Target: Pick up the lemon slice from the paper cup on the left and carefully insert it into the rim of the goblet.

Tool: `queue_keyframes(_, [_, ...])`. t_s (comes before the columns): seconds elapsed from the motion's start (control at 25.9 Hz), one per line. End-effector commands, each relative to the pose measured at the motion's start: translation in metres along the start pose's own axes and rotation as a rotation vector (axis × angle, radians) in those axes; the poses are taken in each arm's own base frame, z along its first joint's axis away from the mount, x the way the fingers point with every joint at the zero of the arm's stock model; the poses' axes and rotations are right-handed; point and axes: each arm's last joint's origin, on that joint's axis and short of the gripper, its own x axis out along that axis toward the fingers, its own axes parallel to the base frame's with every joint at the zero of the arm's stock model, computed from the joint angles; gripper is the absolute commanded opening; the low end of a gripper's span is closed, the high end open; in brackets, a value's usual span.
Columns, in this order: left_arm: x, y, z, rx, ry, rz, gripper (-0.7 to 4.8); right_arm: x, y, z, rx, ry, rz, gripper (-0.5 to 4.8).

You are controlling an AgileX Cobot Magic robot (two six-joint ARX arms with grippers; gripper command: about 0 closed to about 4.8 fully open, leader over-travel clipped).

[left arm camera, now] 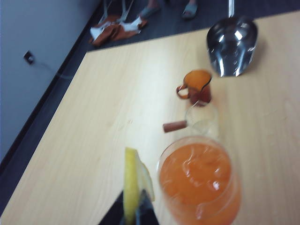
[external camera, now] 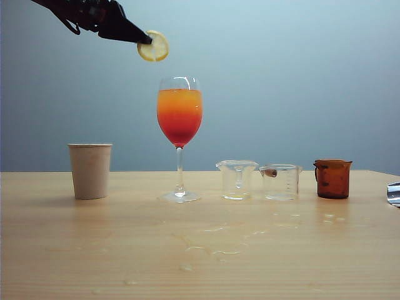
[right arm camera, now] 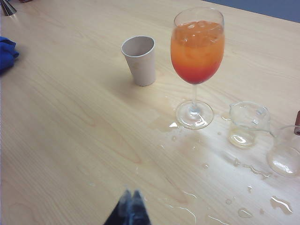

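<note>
My left gripper (external camera: 146,39) hangs high in the air, shut on the lemon slice (external camera: 154,47), a thin yellow round held by its edge. The slice sits above the goblet (external camera: 179,125) and a little to its left. In the left wrist view the lemon slice (left arm camera: 132,183) stands on edge between the dark fingers, right beside the goblet's mouth (left arm camera: 199,176) full of orange drink. The beige paper cup (external camera: 90,170) stands on the table left of the goblet. My right gripper (right arm camera: 131,199) is shut and holds nothing, high over the table well short of the goblet (right arm camera: 197,51) and cup (right arm camera: 139,60).
Two clear glass beakers (external camera: 237,179) (external camera: 280,182) and an amber-brown jug (external camera: 332,178) stand in a row right of the goblet. Spilled liquid (external camera: 212,247) lies on the wood in front of them. A steel scoop (left arm camera: 231,44) rests at the table's far end; a blue cloth (right arm camera: 6,52) lies at one edge.
</note>
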Motion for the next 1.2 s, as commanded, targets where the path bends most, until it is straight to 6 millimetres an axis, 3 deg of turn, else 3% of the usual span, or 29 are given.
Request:
queue_keyframes(0.04, [-0.002, -0.001, 0.006, -0.019, -0.035, -0.015, 0.20, -0.001, 0.001, 0.003, -0.004, -0.022, 0.005, -0.04])
queue_keyframes(0.39, [0.015, -0.008, 0.013, -0.018, -0.038, -0.060, 0.20, -0.001, 0.001, 0.003, -0.004, -0.022, 0.006, -0.04])
queue_keyframes(1.2, [0.027, -0.009, -0.006, -0.060, 0.070, -0.074, 0.23, -0.001, 0.001, 0.003, -0.004, -0.021, 0.006, -0.04])
